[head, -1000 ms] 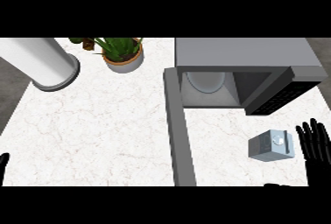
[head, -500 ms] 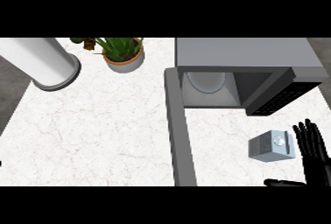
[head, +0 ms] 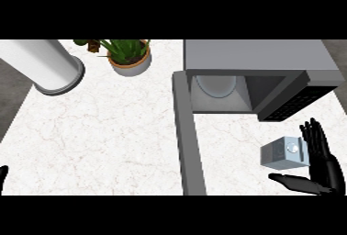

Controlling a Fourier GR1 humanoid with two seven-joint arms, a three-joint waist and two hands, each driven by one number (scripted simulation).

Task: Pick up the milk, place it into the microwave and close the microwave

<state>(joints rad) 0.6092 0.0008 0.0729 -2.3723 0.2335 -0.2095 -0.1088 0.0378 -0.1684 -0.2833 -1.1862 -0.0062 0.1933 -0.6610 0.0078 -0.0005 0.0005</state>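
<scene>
Head view, the only view. The milk carton [head: 284, 154] stands upright on the counter [head: 102, 137], in front of the microwave [head: 261, 57] and right of its door [head: 188, 137]. The door is swung fully open toward the viewer, edge-on as a grey strip. The cavity is visible with the turntable plate [head: 217, 85] inside and nothing on it. The dark control panel [head: 295, 103] is on the microwave's right.

The right hand [head: 327, 167] is just beside the carton's right face, palm toward it. Its fingers [head: 315, 140] are straight, pointing away from the robot and only slightly fanned. The thumb [head: 295, 182] sticks out to the left, just below the carton's near edge. Nothing is curled round the carton yet. Whether the fingers touch its side cannot be told.

Of the left hand [head: 2, 176], only a dark sliver shows at the lower left edge. Too little shows to tell its state.

Far off are a potted plant [head: 129, 55] and a white cylinder [head: 49, 64] at the upper left, not involved.

Step, as a judgement: approach and pre-grasp on the milk, so the pick is not yet made. Placing and closing the door are both pending.

The next move calls for closing the fingers and thumb round the carton's sides. After that comes a lift, then carrying it up and left into the open cavity, clear of the control panel's edge and the door. The carton is small and could tip if nudged from one side.
</scene>
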